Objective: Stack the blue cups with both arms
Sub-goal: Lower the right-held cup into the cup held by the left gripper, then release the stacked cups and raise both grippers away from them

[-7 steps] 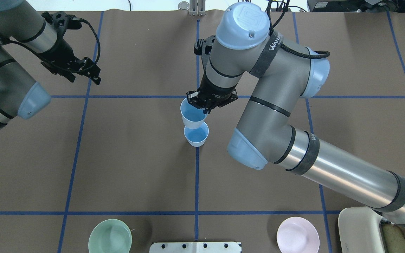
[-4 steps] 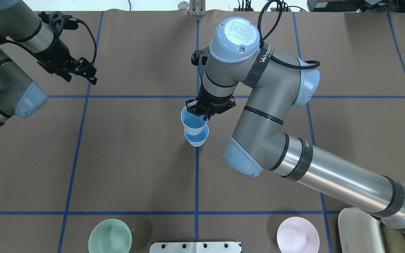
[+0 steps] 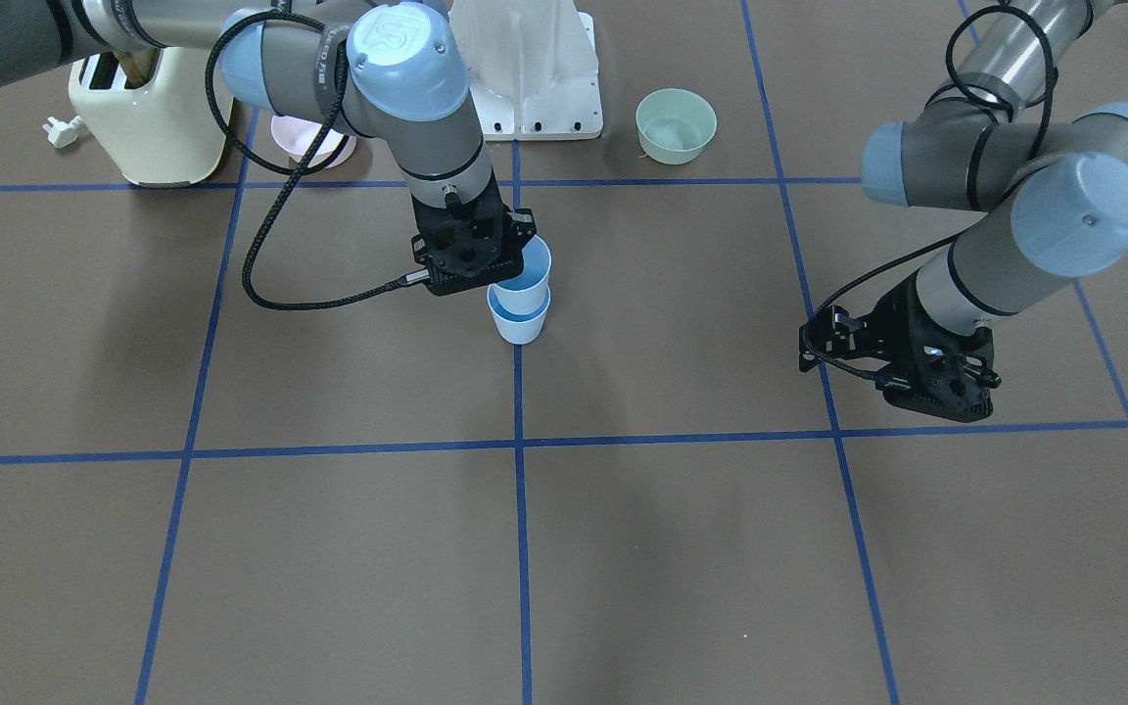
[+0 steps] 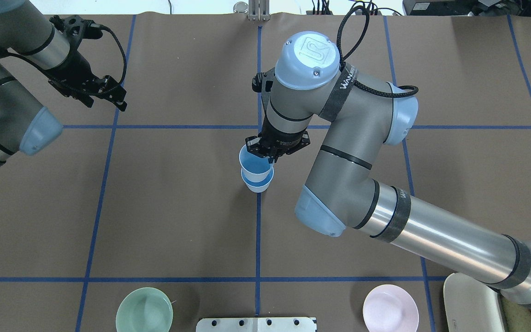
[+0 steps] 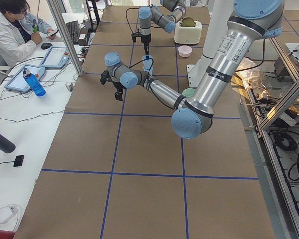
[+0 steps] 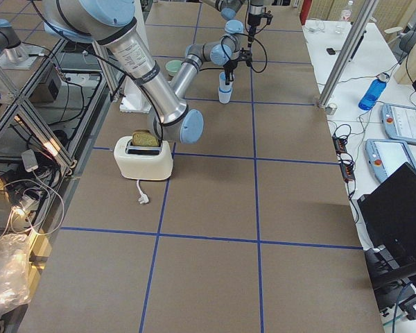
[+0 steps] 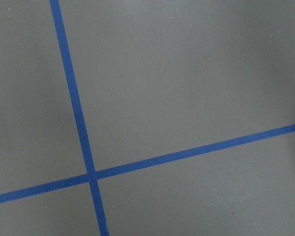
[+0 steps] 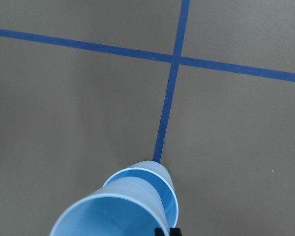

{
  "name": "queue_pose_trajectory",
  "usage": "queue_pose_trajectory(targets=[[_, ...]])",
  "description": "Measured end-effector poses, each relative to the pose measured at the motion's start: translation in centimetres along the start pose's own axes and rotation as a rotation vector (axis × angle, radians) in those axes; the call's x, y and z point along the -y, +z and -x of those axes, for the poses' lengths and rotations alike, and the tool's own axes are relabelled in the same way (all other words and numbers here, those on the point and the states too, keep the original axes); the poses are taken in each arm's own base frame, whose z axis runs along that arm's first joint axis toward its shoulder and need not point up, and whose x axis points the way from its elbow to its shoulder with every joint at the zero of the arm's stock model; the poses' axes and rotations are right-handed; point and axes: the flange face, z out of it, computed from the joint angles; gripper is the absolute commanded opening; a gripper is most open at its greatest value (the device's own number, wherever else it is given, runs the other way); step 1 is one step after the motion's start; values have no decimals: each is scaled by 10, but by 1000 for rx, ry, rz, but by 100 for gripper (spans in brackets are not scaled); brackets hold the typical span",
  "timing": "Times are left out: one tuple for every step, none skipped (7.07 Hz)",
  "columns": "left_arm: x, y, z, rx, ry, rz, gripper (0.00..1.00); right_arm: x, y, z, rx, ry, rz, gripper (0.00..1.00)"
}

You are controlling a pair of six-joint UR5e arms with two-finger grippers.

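Two pale-blue cups stand at the table's centre on the blue tape line. The lower cup (image 4: 259, 185) (image 3: 520, 321) rests on the table. The upper cup (image 4: 251, 161) (image 3: 531, 264) sits partly inside it, leaning a little. My right gripper (image 4: 270, 157) (image 3: 474, 262) is shut on the upper cup's rim. In the right wrist view both the upper cup (image 8: 113, 214) and the lower cup's rim (image 8: 162, 184) show at the bottom edge. My left gripper (image 4: 106, 97) (image 3: 936, 390) hangs open and empty far off to the left, over bare table.
A green bowl (image 4: 144, 310) and a pink bowl (image 4: 390, 308) sit near the robot's base, either side of the white pedestal (image 3: 535, 69). A cream toaster (image 3: 148, 117) stands beside the pink bowl. An operator (image 5: 12, 30) sits at the far side.
My right gripper has lowered the upper cup from above the lower cup down into it. My left arm drew back slightly to the left.
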Motion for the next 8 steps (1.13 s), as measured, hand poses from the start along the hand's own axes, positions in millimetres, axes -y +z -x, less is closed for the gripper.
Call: queue_pose_trajectory(targets=[[0, 0, 0, 0, 0, 0, 95, -1, 1, -2, -2, 0, 1, 6], [0, 0, 1, 1, -1, 1, 95, -1, 2, -3, -5, 2, 0, 96], [0, 0, 1, 1, -1, 1, 95, -1, 2, -3, -7, 5, -3, 99], [0, 0, 1, 1, -1, 1, 95, -1, 2, -3, -8, 7, -10, 100], [0, 0, 1, 0, -1, 1, 95, 0, 0, -2, -7, 6, -15, 100], [0, -1, 1, 1, -2, -1, 95, 1, -5, -2, -2, 5, -24, 100], [1, -3, 3, 1, -4, -5, 95, 6, -17, -5, 12, 5, -45, 100], [3, -8, 7, 2, -6, -13, 96, 16, -39, -15, 32, 12, -82, 100]])
